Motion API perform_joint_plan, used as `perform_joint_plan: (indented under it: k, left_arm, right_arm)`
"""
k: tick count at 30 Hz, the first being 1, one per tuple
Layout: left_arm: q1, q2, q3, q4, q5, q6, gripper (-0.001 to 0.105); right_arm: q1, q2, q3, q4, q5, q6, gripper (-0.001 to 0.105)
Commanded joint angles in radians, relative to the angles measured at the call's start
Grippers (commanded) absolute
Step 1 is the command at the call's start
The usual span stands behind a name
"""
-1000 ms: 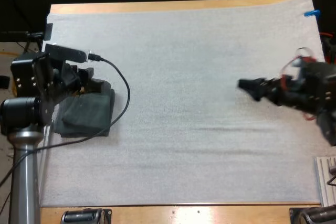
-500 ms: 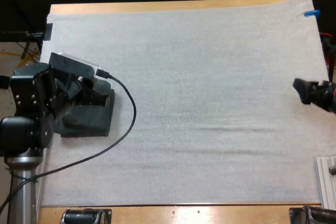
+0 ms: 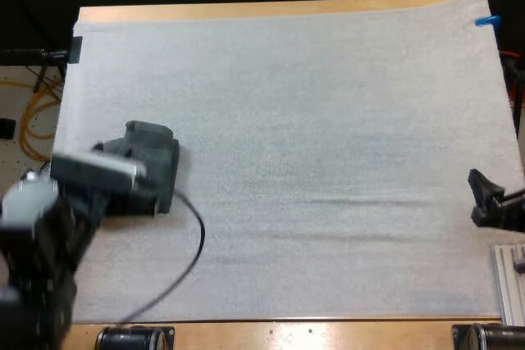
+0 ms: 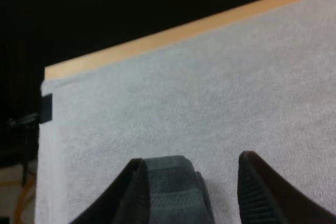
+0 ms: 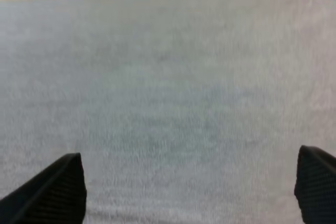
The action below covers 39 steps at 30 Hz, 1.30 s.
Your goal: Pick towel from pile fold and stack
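Wooden worktop (image 3: 246, 11), white mat (image 3: 328, 120) covering most of it. Folded dark towel (image 3: 154, 149) sits near the mat's left edge. Left gripper (image 4: 191, 160) is over it, fingers spread and not clamping, towel well below them. Right gripper (image 5: 190, 153) is at the mat's right edge, fingers wide apart over bare mat.

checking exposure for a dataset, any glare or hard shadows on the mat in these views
High view: white mat evenly lit, no glare, just faint darker bands across its middle. Left wrist view: folded towel dark by the open left pincer, no hard shadow beside it. Right wrist view: mat even and glare-free ahead of the open right pincer.
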<state>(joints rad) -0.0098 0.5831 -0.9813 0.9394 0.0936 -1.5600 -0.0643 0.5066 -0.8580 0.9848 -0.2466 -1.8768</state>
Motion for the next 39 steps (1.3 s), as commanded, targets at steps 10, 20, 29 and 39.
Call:
perform_joint_plan:
  k: [10, 20, 29, 39]
  left_arm:
    - [-0.003, -0.548, 0.252, 0.084, -0.015, -0.005, 0.039]
    - [0.0, -0.736, 0.27, 0.481, -0.012, -0.003, 0.039]
    - [0.0, -0.736, 0.323, 0.178, -0.009, -0.003, 0.039]
    - [0.0, -0.735, 0.48, 0.007, -0.009, -0.021, 0.039]
  right_arm:
    - [0.001, -0.354, 0.173, 0.028, 0.003, -0.007, 0.078]
    - [-0.002, -0.551, 0.247, 0.066, 0.003, 0.017, 0.078]
    - [-0.002, -0.559, 0.247, -0.076, 0.003, -0.073, 0.078]
    - [-0.002, -0.555, 0.288, -0.114, 0.003, -0.073, 0.078]
